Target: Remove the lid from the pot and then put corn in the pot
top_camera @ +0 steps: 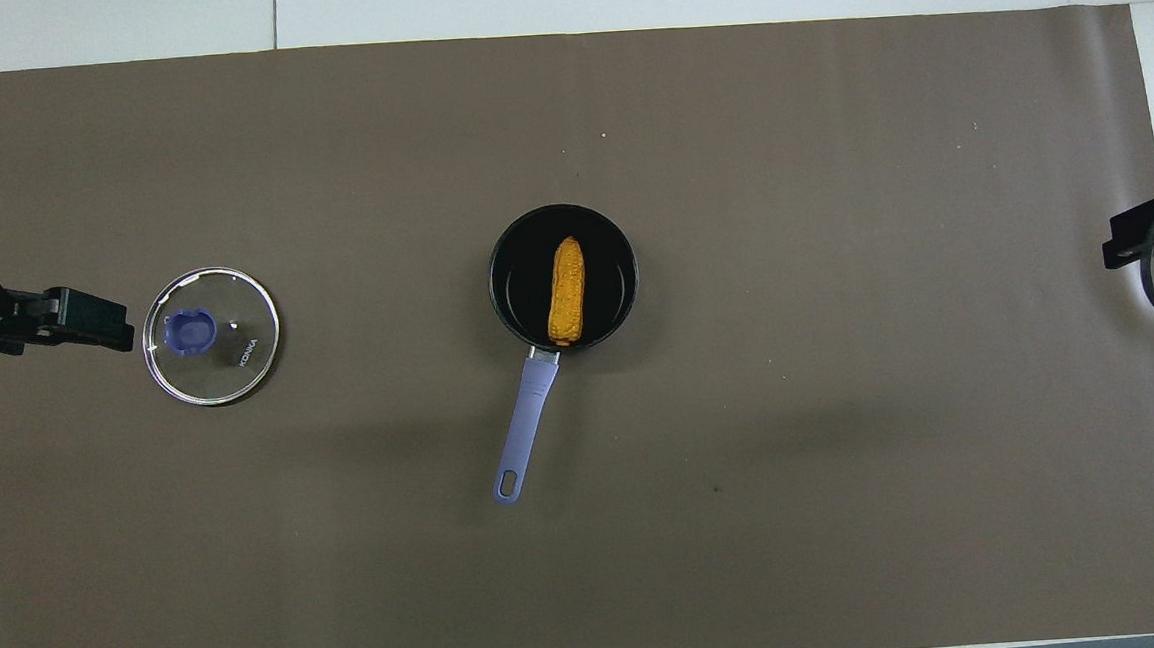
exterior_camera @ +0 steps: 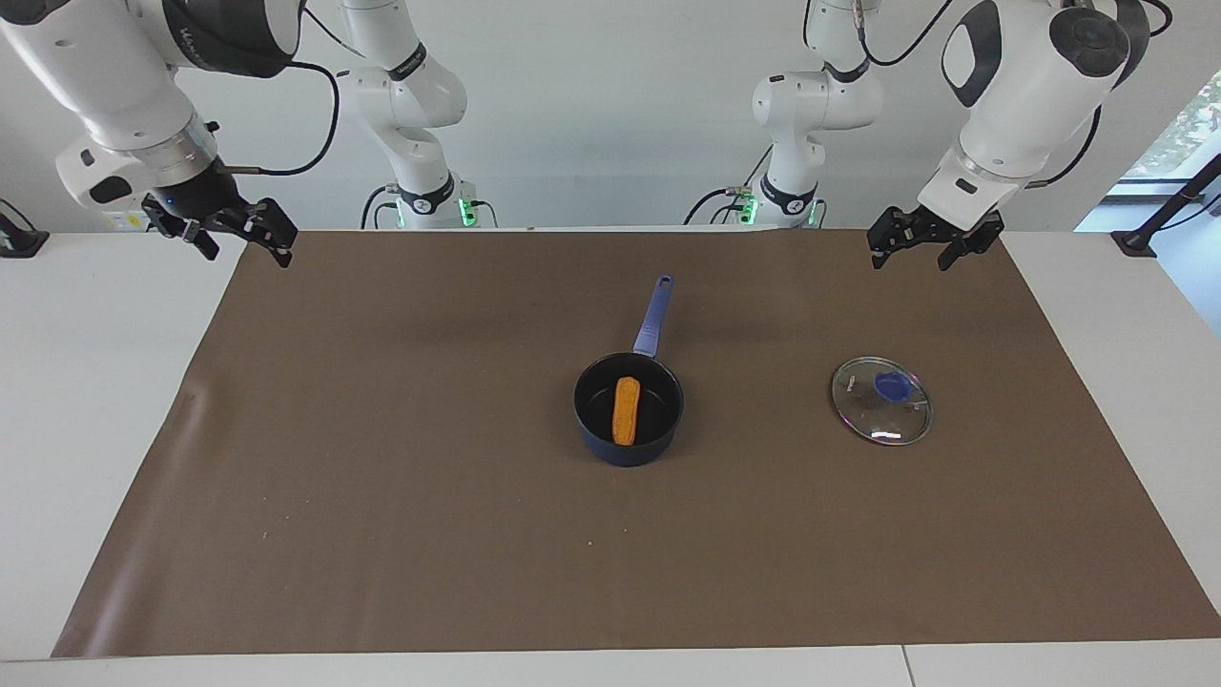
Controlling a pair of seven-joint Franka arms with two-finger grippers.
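yellow-orange corn (exterior_camera: 626, 410) lay inside the blue saucepan (exterior_camera: 629, 408), glass lid (exterior_camera: 881, 401) off on the brown mat (exterior_camera: 382, 458) — apparently done — left gripper (exterior_camera: 920, 244) and right gripper (exterior_camera: 234, 233) raised, empty, fingers spread.

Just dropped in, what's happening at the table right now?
Nothing is being handled. The corn lies in the uncovered pot mid-table, and the lid rests flat on the brown mat toward the left arm's end. The left tool is open and raised over the mat's left end, by the lid; the right tool is open and raised by the middle of the mat's edge at its own end.
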